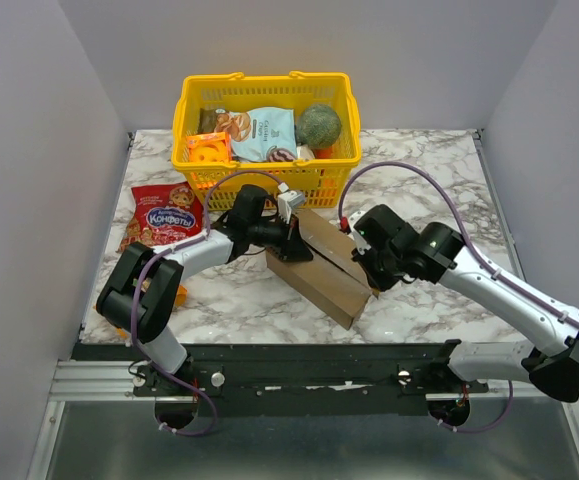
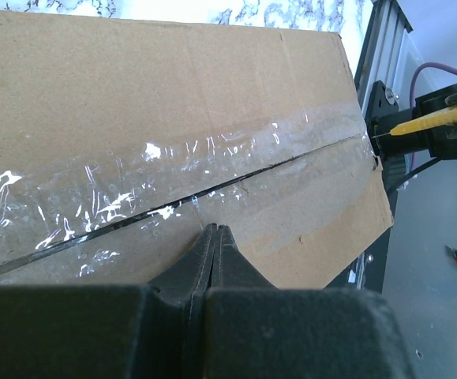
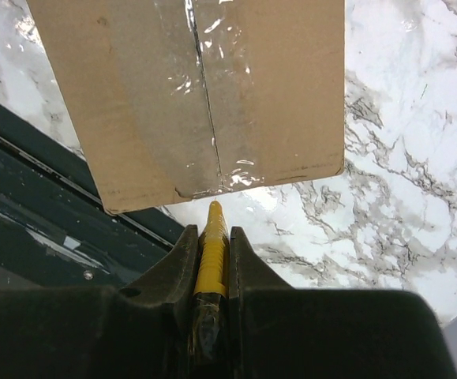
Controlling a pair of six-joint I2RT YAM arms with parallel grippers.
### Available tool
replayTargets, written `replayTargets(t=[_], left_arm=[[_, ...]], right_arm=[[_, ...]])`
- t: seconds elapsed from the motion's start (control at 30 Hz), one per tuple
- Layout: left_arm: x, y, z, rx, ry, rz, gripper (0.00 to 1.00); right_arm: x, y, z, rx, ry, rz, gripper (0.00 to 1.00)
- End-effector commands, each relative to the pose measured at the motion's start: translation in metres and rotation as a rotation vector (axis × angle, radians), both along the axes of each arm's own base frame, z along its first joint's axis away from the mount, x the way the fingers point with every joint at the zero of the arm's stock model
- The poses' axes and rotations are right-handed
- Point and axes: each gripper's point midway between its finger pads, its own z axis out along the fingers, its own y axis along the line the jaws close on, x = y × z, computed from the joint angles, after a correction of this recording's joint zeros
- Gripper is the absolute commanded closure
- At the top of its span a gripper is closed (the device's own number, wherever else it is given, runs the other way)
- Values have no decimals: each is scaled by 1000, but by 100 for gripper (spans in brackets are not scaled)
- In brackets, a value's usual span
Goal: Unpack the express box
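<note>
The express box (image 1: 321,268) is a brown carton lying at an angle in the middle of the marble table, flaps down, with clear tape along its top seam (image 3: 204,103). A dark line runs along that seam (image 2: 212,185). My left gripper (image 1: 294,245) is shut and empty, its tips (image 2: 215,229) over the box top (image 2: 173,95) near the seam. My right gripper (image 1: 371,272) is shut on a yellow utility knife (image 3: 212,245). The knife tip sits just off the near end of the box (image 3: 283,87), in line with the seam. The knife also shows in the left wrist view (image 2: 441,118).
A yellow shopping basket (image 1: 181,130) with snack packs stands behind the box. A red candy bag (image 1: 164,212) lies at the left, and an orange item (image 1: 177,295) lies under the left arm. The dark front rail (image 1: 299,352) runs close to the box's near corner.
</note>
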Motion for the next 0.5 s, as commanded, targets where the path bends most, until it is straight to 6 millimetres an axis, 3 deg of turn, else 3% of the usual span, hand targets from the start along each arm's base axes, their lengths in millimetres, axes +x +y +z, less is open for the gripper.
replayTargets(t=[0.0,0.1,0.23,0.3,0.4,0.47], left_arm=[[13,20,-37,123,24,92,100],[13,19,-35,115,29,88,100],[16,12,-13,69,-4,62,100],[12,7,6,21,-24,18,99],[10,2,44,-40,-83,-29,90],[15,0,78,-71,-177,-40,79]], right_arm=[[-5,0,8,-4,18,15,100],[0,-6,13,-28,-16,0,100],[13,-20,21,-72,-97,-11,100],[21,-28,21,-107,-131,-31,100],[35,-46,18,-147,-148,-64,100],[44,-64,11,-163,-126,-147,100]])
